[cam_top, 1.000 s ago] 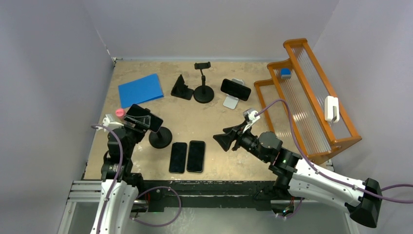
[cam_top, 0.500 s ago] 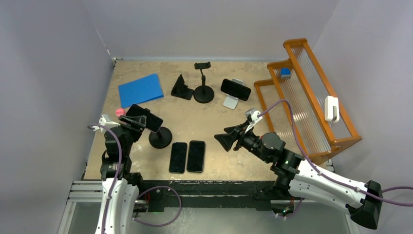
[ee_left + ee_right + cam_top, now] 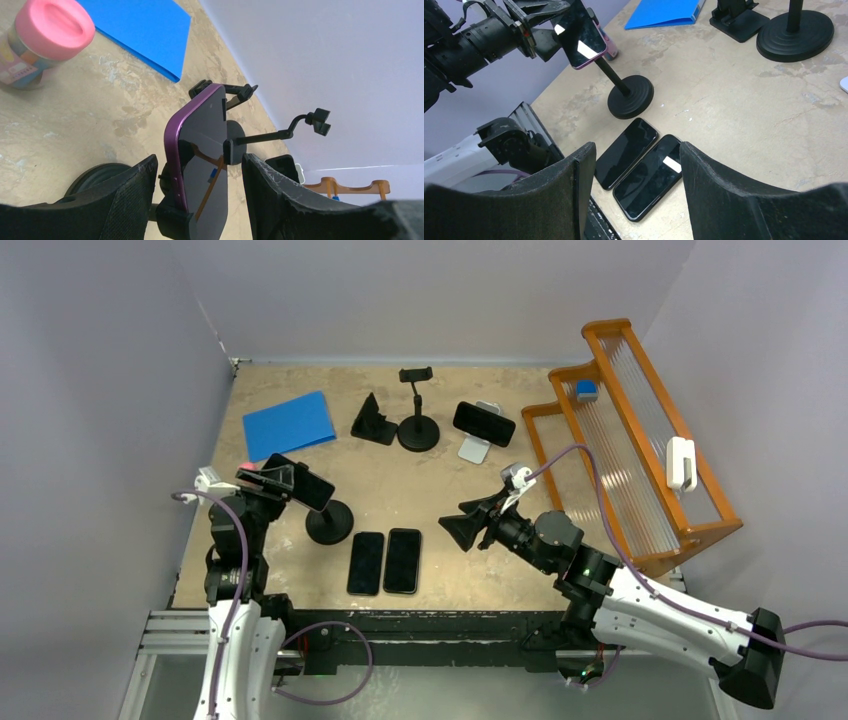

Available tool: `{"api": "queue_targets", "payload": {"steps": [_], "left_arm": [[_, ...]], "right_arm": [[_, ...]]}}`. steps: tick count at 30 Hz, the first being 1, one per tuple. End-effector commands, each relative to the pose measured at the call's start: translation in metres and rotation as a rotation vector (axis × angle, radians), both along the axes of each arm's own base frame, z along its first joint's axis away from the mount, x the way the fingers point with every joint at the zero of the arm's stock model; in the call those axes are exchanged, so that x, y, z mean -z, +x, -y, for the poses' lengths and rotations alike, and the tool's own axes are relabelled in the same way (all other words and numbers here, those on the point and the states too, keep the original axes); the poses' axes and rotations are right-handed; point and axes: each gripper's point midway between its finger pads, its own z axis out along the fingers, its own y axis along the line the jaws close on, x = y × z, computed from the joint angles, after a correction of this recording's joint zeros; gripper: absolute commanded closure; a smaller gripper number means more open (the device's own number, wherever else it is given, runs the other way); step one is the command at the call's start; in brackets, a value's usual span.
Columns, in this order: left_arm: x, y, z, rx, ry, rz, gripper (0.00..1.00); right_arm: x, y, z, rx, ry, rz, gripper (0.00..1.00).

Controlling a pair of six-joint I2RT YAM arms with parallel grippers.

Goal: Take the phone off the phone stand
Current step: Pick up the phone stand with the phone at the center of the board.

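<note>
The purple-edged phone with dark glass (image 3: 200,150) sits tilted in the clamp of the black stand with the round base (image 3: 330,524), over on the left part of the sandy tabletop (image 3: 450,480). The left gripper (image 3: 268,478) is up at the top of that stand, at the phone's left end. Its black padded fingers (image 3: 130,200) stand one on either side of the phone, close to its edges. A sliver of tabletop shows between one finger and the phone, and I cannot tell whether the pads press on it.

The right gripper (image 3: 452,530) hangs well to the right of the stand, jaws spread wide with nothing between them. Two dark phones (image 3: 385,561) lie flat, side by side, just beside the stand's base. A pink-lidded jar (image 3: 47,37) stands left of the stand, and a blue folder (image 3: 289,426) lies beyond it.
</note>
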Motion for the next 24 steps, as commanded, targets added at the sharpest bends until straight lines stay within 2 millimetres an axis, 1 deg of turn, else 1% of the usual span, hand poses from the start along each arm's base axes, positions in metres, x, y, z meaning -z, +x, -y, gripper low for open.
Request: {"api": "queue_targets", "payload": {"steps": [1,6,11,12,13,15,24], "left_arm": [[-0.045,0.009,-0.008,-0.033,0.006,0.140,0.40],[-0.043,0.015,-0.014,-0.049,-0.014,0.141,0.44],[-0.040,0.019,-0.011,-0.029,-0.037,0.151,0.49],[-0.039,0.019,-0.012,-0.028,-0.039,0.148,0.51],[-0.047,0.020,-0.011,-0.021,-0.034,0.180,0.52],[-0.049,0.023,-0.008,-0.005,-0.039,0.191,0.56],[-0.041,0.025,-0.003,0.027,-0.049,0.188,0.70]], "right_arm": [[-0.027,-0.001,-0.004,-0.019,0.052,0.059,0.35],[-0.026,-0.001,-0.003,-0.018,0.051,0.057,0.35],[-0.025,-0.001,-0.003,-0.019,0.050,0.058,0.35],[-0.025,-0.001,-0.004,-0.019,0.050,0.058,0.35],[-0.025,-0.001,-0.004,-0.019,0.049,0.058,0.35],[-0.025,-0.001,-0.004,-0.021,0.049,0.059,0.35],[-0.025,-0.001,-0.003,-0.020,0.050,0.062,0.35]]}}
